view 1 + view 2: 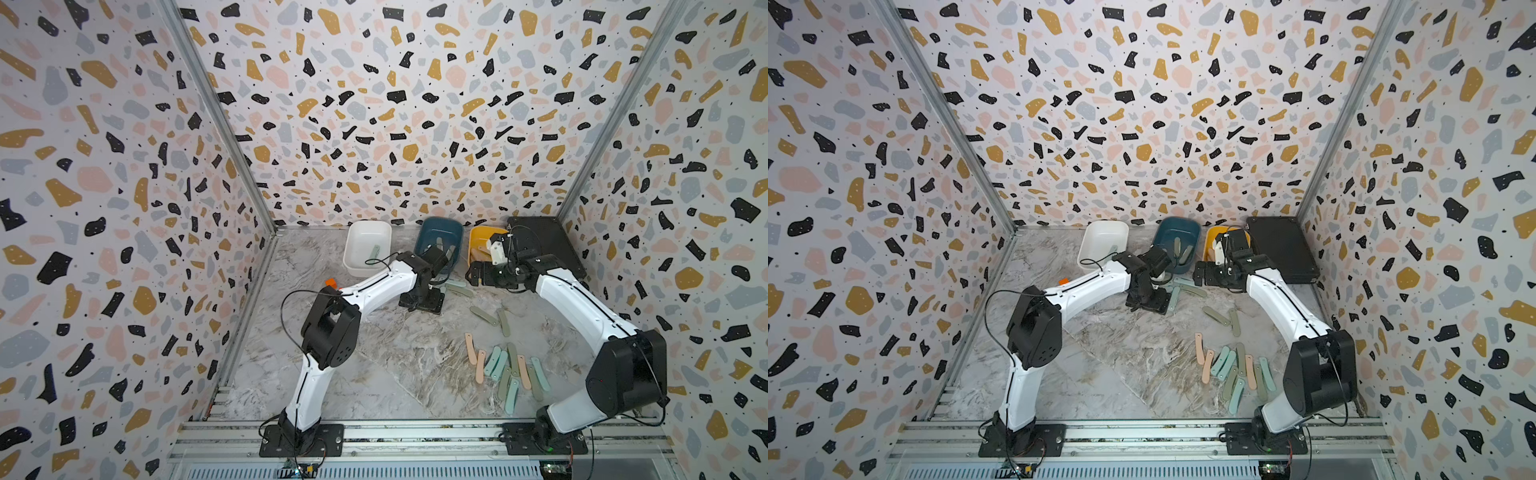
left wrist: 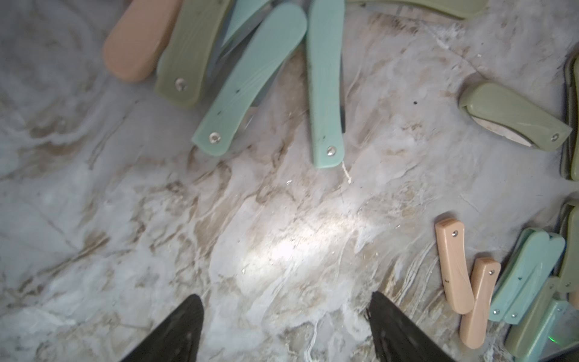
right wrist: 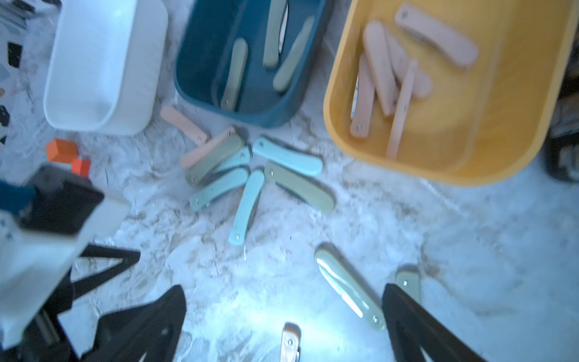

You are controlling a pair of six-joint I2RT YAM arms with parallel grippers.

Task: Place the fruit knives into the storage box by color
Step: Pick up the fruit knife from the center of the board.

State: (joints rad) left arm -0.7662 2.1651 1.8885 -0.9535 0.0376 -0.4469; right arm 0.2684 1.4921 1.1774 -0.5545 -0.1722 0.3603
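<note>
Three storage box tubs stand at the back: white (image 1: 365,232), teal (image 1: 440,232) and yellow (image 1: 482,239). In the right wrist view the teal tub (image 3: 203,62) holds three sage fruit knives (image 3: 233,75) and the yellow tub (image 3: 501,109) several peach ones (image 3: 435,34). A mint knife (image 1: 375,251) lies in the white tub. More knives lie mixed just before the teal tub (image 3: 247,203) and in a heap at front right (image 1: 503,370). My left gripper (image 2: 286,301) hangs open over bare table near the mint knives (image 2: 250,81). My right gripper (image 3: 285,291) is open and holds nothing.
A flat black case (image 1: 544,245) lies at the back right beside the yellow tub. Two orange blocks (image 3: 61,150) sit near the white tub (image 3: 103,62). Two sage knives (image 1: 484,314) lie apart mid-table. Patterned walls close in three sides.
</note>
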